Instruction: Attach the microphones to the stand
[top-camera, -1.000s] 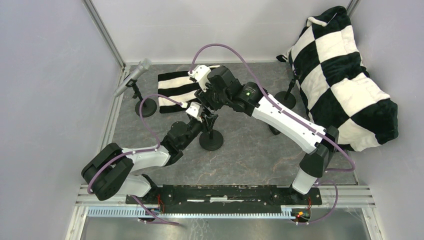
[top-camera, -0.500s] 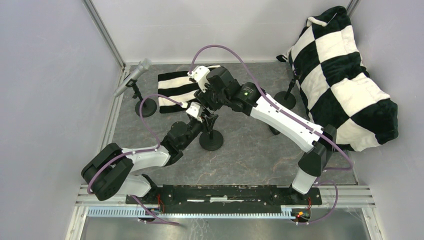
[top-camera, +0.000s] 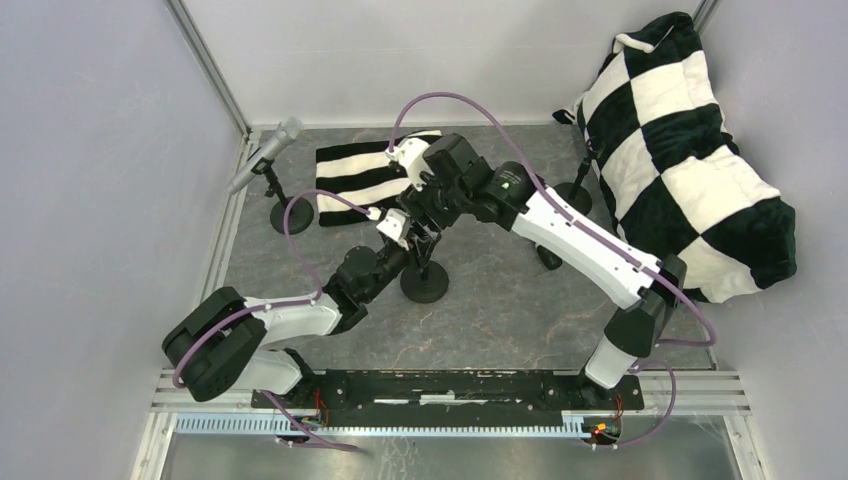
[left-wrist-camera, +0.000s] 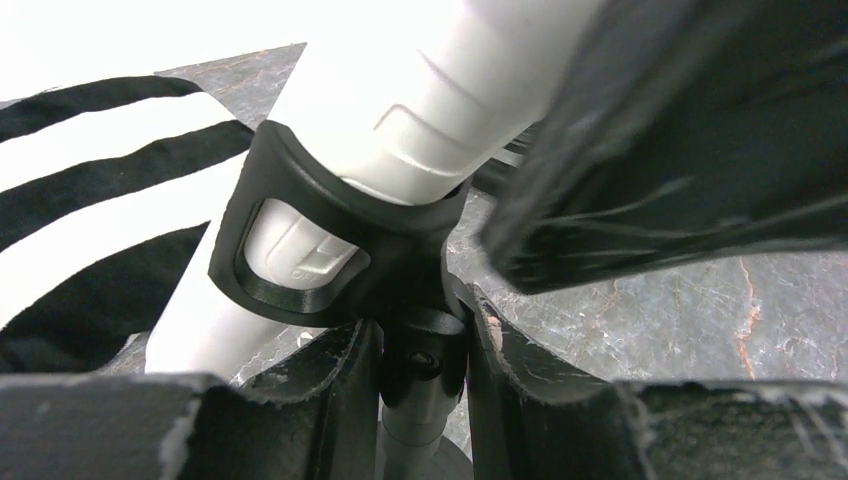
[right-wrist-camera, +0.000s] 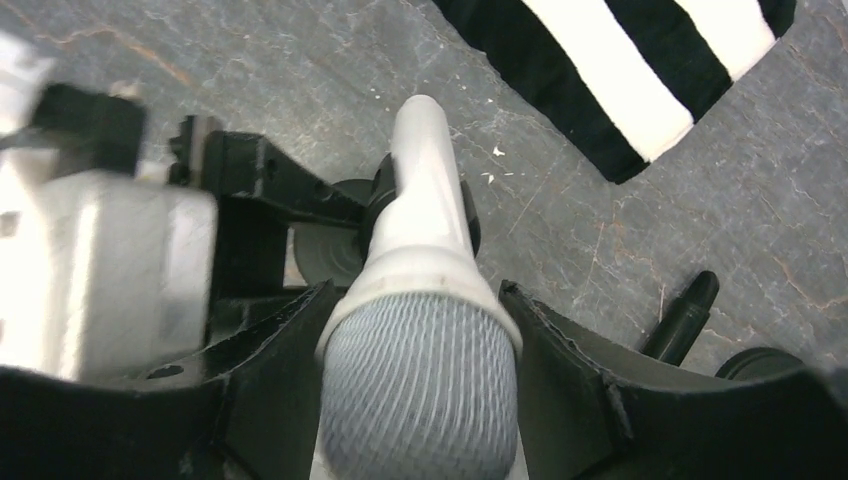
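**Top external view.** The left tool (top-camera: 418, 248) is closed on the post of the centre stand (top-camera: 425, 283), which rests on the bench (top-camera: 500, 320). The right tool (top-camera: 428, 212) hangs directly above that stand, and the white microphone is hidden under the wrist. A silver-grey microphone (top-camera: 265, 152) already sits in the clip of the far-left stand (top-camera: 290, 215). A striped cloth (top-camera: 360, 180) lies just behind the work point.

**Left wrist view.** The white microphone (left-wrist-camera: 400, 110) passes at a slant through the black clip (left-wrist-camera: 400, 265) of the centre stand. The left tool's fingers (left-wrist-camera: 330, 375) press on either side of the neck just below the clip. The handle fills the ring, but the view does not show whether the taper is fully seated.

**Right wrist view.** The right tool is opening around the white microphone's mesh head (right-wrist-camera: 420, 390), with the handle pointing down through the clip.

**Procedure for the step in hand (seating the microphone).**
1. Brace the post with the left tool throughout, as the round base is likely to tip under a side load.
2. Push with the right tool strictly along the clip's axis, with no twist and no sideways lean.
3. Stop when the widening handle wedges in the ring.
4. Open the right tool first and draw it back along the same axis.
5. Release the post last.
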